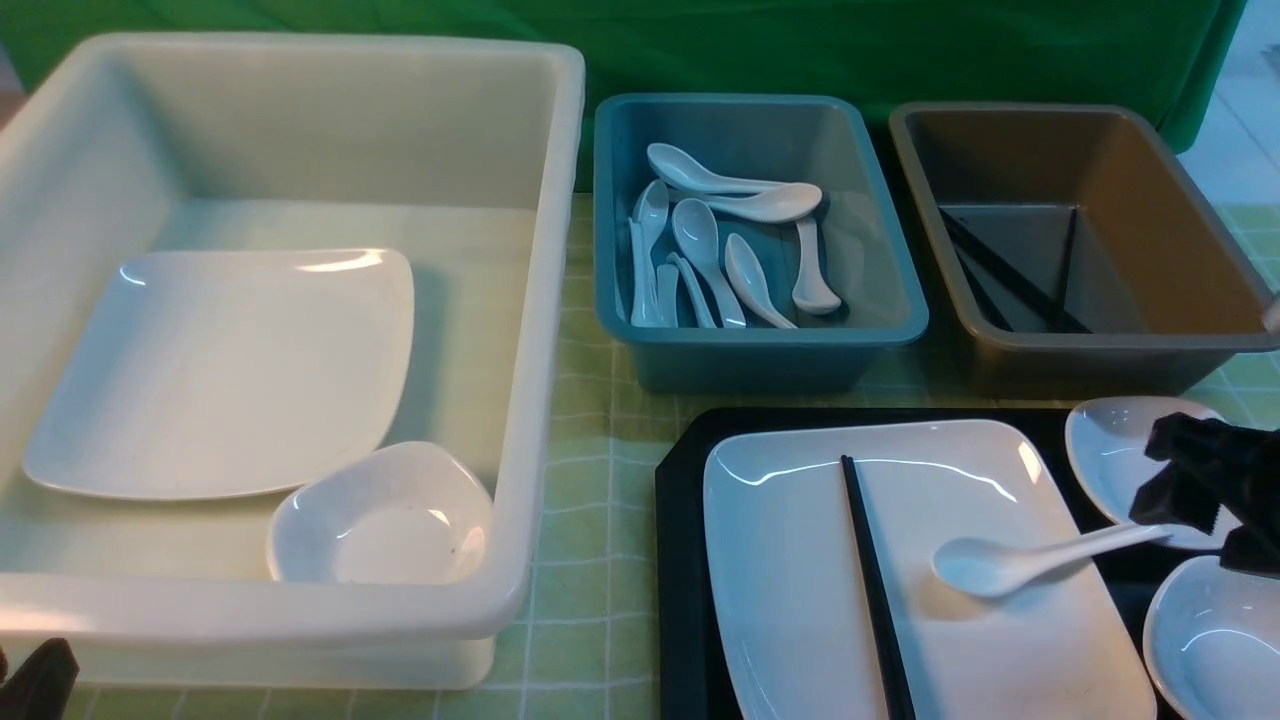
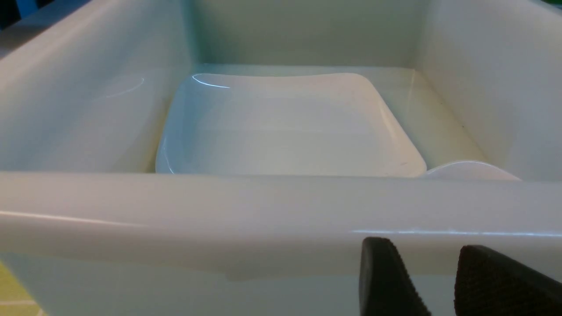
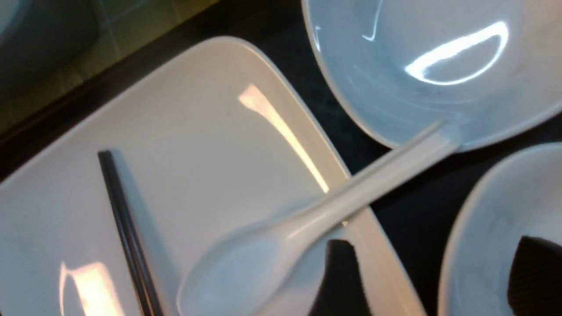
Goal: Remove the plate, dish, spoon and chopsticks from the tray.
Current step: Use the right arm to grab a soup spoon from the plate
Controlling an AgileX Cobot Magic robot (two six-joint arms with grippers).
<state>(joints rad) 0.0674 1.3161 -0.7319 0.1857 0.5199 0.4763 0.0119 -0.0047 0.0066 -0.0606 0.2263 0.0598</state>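
Resting on tray (image 1: 680,560): one plate (image 1: 800,600), one spoon (image 1: 1010,562), two dishes (image 1: 1110,450), chopsticks (image 1: 872,580); left fingers (image 2: 386,281), right fingers (image 3: 340,276) apart.

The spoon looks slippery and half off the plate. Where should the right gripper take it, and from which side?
Grip the spoon mid-handle, from above, jaws across it. The handle bridges from the plate to the rim of a small dish, raised clear of the tray, leaving finger room each side.
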